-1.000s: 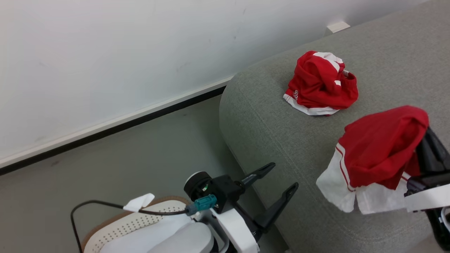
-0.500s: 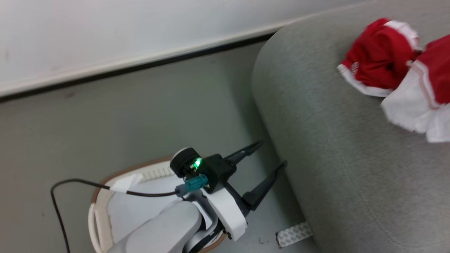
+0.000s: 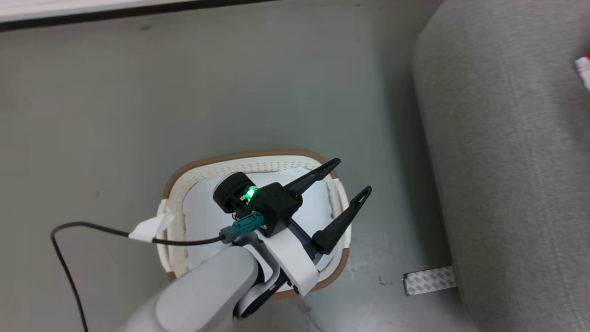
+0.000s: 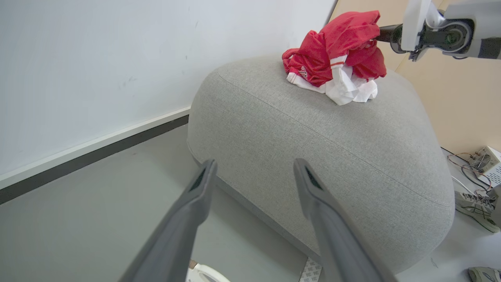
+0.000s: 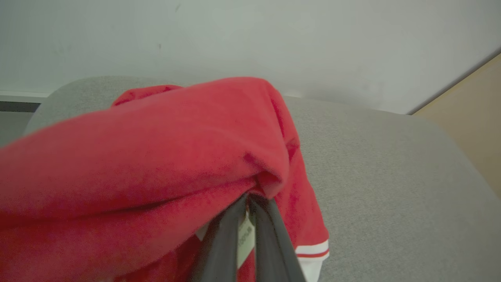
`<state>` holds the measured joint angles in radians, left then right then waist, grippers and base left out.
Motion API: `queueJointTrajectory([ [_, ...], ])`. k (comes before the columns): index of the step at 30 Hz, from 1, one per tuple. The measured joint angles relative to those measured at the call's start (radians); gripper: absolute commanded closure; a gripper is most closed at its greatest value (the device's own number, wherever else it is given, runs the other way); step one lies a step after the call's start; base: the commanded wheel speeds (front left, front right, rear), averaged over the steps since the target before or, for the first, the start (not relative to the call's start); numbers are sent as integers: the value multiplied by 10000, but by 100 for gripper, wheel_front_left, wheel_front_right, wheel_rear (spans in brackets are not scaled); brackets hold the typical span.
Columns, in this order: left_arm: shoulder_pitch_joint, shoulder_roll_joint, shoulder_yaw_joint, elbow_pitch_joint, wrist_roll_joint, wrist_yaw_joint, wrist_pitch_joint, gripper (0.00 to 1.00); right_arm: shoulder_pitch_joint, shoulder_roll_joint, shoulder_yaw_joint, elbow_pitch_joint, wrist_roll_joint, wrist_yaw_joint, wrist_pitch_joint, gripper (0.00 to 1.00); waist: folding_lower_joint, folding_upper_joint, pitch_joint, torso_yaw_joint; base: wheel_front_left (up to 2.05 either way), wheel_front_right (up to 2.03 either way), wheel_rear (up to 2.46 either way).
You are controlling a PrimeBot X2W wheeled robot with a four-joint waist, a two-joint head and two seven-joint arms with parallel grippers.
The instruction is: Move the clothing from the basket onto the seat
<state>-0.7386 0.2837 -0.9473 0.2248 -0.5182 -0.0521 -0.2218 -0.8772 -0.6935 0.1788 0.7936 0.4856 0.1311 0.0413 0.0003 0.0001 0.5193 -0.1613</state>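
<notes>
The head camera has swung down towards the floor, so it now looks into the laundry basket [image 3: 239, 157] under the left claw [image 3: 351, 176], whose fingers stand wide apart and empty. Around the arm I see only the white cloth lining [image 3: 203, 216], so the red garment [image 5: 156, 149] clamped in the closed right claw [image 5: 250, 199] is probably the last. It hangs over the grey sofa [image 4: 313, 129], just beside the other red garment [image 4: 309, 67] lying there, and needs only to be released.

Clothing [image 3: 584, 70] cut by head view's right edge. Left hand [image 3: 351, 176] hides basket [image 3: 258, 160] middle. Right hand [image 5: 249, 199] tips buried in clothing.
</notes>
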Motion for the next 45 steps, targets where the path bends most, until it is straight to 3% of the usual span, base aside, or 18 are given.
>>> queueJointTrajectory([
  [7, -36, -27, 96, 96, -6, 15, -104, 0, -276, -23, 765, 1131, 443, 8, 1310, 100, 0, 0, 224, 429, 0, 0, 0],
  [8, -35, -27, 115, 119, -12, 15, -136, 0, -326, -29, 836, 1162, 497, 8, 1323, 94, 0, -1, 184, 417, 0, 0, 0],
  [11, -14, -36, 161, 228, -46, 46, -180, 0, -427, -104, 1129, 1231, 604, 8, 1302, 57, -1, 0, 15, 354, 0, 0, 0],
  [12, 1, -42, 161, 267, -54, 44, -190, 0, -426, -109, 1241, 1239, 604, 8, 1237, 0, -1, 0, -63, 327, 0, 0, 0],
  [17, 228, -157, 238, 497, -176, 10, -280, 0, -353, -228, 1902, 1277, 796, 8, 1277, 0, -1, -1, -681, 208, 0, 0, 0],
  [21, 665, -161, 495, 706, -493, 63, -353, 0, 163, -297, 2788, 947, 1011, 8, 1902, 0, -2, -1, -1437, 122, 0, 0, 0],
  [26, 1282, -46, 1049, 780, -734, 247, -395, 0, 616, -1051, 3705, -180, 1586, 8, 2171, 0, -3, -1, -2572, 42, 0, 0, 0],
  [33, 2099, 512, 2508, 380, -1120, 708, -422, 0, 998, -1582, 3962, -2266, 2188, 8, 1306, 0, -6, -1, -4090, 70, 0, 0, 0],
  [39, 2851, 970, 3764, 29, -1258, 1227, -424, 0, 1600, -1131, 3340, -3457, 2251, 8, 94, 0, -6, -1, -4989, 348, 0, 0, 0],
  [45, 3915, 1145, 5095, -190, -1225, 1599, -426, 0, 3054, 142, 2173, -4357, 1645, 8, -1248, 0, -6, -1, -5347, 944, 0, 0, 0],
])
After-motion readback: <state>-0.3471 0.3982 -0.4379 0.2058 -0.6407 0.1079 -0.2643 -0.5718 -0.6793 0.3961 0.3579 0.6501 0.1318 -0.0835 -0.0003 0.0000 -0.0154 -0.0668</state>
